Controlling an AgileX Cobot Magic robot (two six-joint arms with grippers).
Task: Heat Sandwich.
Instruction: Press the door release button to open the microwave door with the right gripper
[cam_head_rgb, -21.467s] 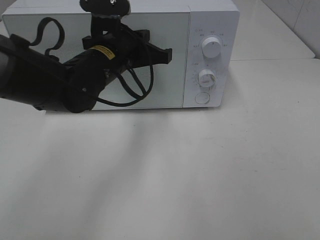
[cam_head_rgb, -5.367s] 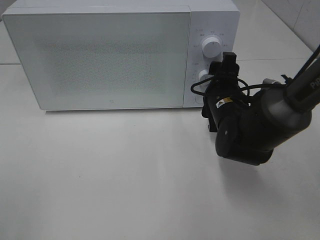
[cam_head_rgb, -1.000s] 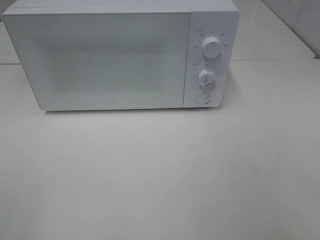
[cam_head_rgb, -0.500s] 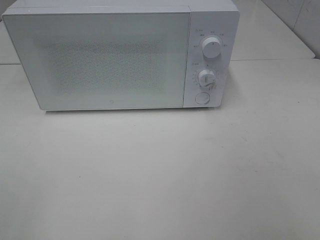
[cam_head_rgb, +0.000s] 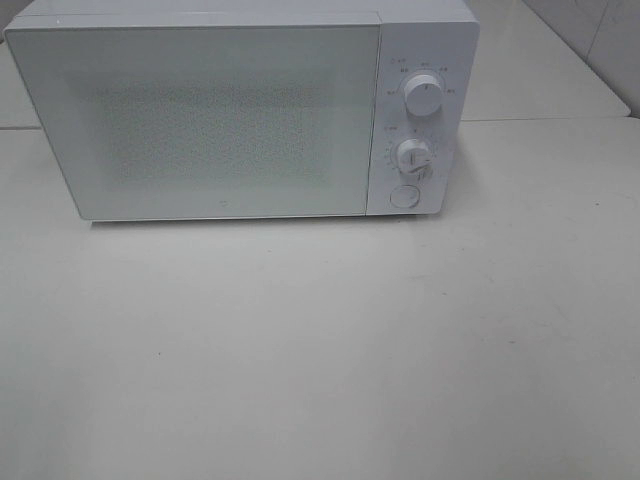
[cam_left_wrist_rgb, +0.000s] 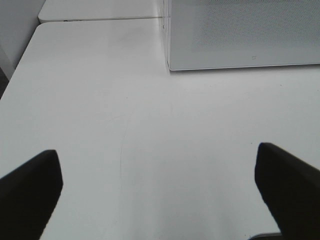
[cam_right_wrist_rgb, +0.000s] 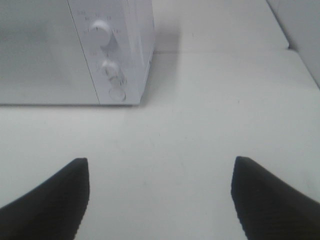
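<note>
The sandwich shows in none of the views. The only place that could hide it is the microwave, whose frosted door is shut flat against the body, so it is probably inside, though nothing can be made out through the panel.

Both arms are off the high view. The left jaws are released, spread wide, with dark fingers at either side of bare desk and nothing between them. The right jaws are likewise released and empty, fingers wide apart, looking toward the control panel's upper knob, lower knob and round button.

A sandwich of this kind should be light and soft. The bread would crush under a firm squeeze and the filling could slide out if it tilts. It is best taken gently across the crusted sides, both slices together, and kept level.

The desk in front of the microwave is wide and bare, which leaves free room for a door swing and for either arm. The desk's left edge lies well left of the microwave. A seam runs across the desk on the far right, behind the microwave's right end, and a tiled wall closes the far right corner.
</note>
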